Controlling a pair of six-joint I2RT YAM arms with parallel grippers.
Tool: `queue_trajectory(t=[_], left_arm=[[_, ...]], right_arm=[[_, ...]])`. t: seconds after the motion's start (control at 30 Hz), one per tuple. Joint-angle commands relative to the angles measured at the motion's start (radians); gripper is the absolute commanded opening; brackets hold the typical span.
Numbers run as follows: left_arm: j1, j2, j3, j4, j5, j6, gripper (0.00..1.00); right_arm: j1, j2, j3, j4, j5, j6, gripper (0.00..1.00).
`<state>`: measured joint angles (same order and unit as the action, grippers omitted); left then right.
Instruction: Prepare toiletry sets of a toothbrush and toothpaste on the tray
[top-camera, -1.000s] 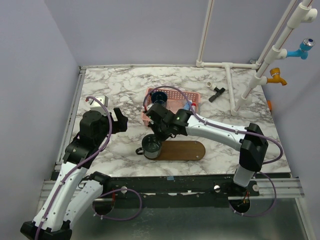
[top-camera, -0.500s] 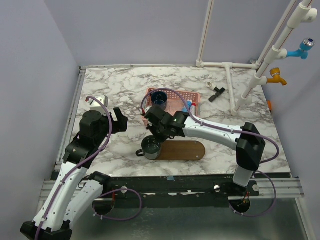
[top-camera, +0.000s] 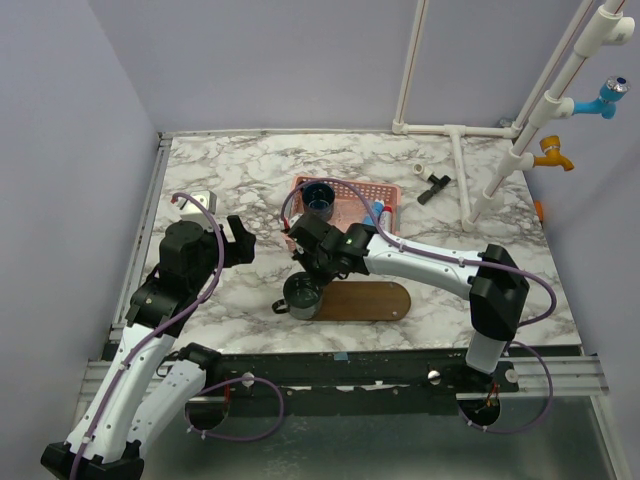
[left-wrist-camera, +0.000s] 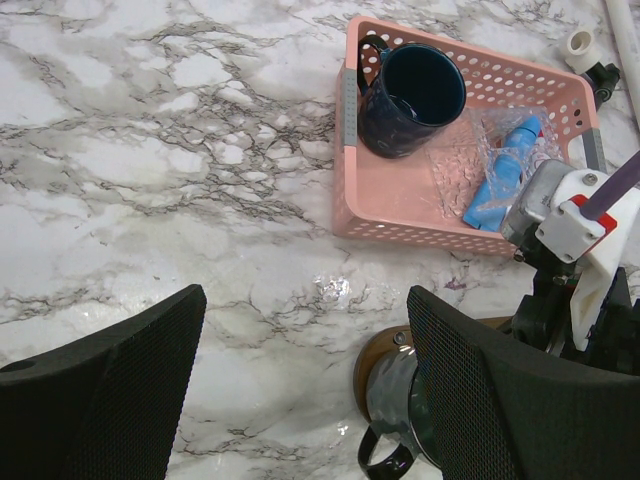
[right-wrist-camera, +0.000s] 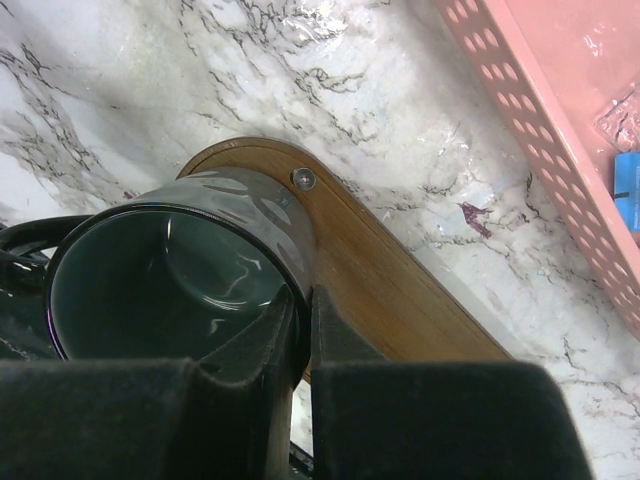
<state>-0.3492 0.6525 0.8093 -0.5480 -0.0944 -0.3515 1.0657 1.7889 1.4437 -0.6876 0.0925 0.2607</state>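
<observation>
The brown wooden tray (top-camera: 372, 301) lies near the front edge of the table; it also shows in the right wrist view (right-wrist-camera: 400, 290) and the left wrist view (left-wrist-camera: 378, 352). A dark glossy mug (top-camera: 302, 293) stands on its left end. My right gripper (top-camera: 318, 268) is shut on the mug's rim (right-wrist-camera: 160, 260), one finger inside and one outside. My left gripper (top-camera: 236, 240) is open and empty above the table, left of the tray (left-wrist-camera: 305, 295). No white toothbrush or white toothpaste tube shows clearly.
A pink mesh basket (top-camera: 345, 184) behind the tray holds a dark blue mug (left-wrist-camera: 412, 95) and a blue tube in clear wrap (left-wrist-camera: 500, 180). A white pipe frame (top-camera: 460, 160) and a small black part (top-camera: 433, 183) stand at the back right.
My right arm has come down a little with the mug. The tray and my left arm have not moved.
</observation>
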Motion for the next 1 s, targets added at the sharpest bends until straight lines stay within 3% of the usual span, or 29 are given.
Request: queue_trajectory(t=[0.0, 0.43, 0.97], left_arm=[[-0.007, -0.004, -0.008, -0.003, -0.008, -0.001, 0.82], [-0.007, 0.002, -0.008, -0.001, -0.003, -0.003, 0.82], [-0.007, -0.010, -0.010, -0.004, -0.013, -0.001, 0.82]], right_arm=[[0.008, 0.008, 0.003, 0.047, 0.019, 0.004, 0.11], [0.007, -0.010, 0.067, 0.006, 0.071, 0.002, 0.36], [-0.045, 0.029, 0.315, -0.117, 0.253, 0.007, 0.39]])
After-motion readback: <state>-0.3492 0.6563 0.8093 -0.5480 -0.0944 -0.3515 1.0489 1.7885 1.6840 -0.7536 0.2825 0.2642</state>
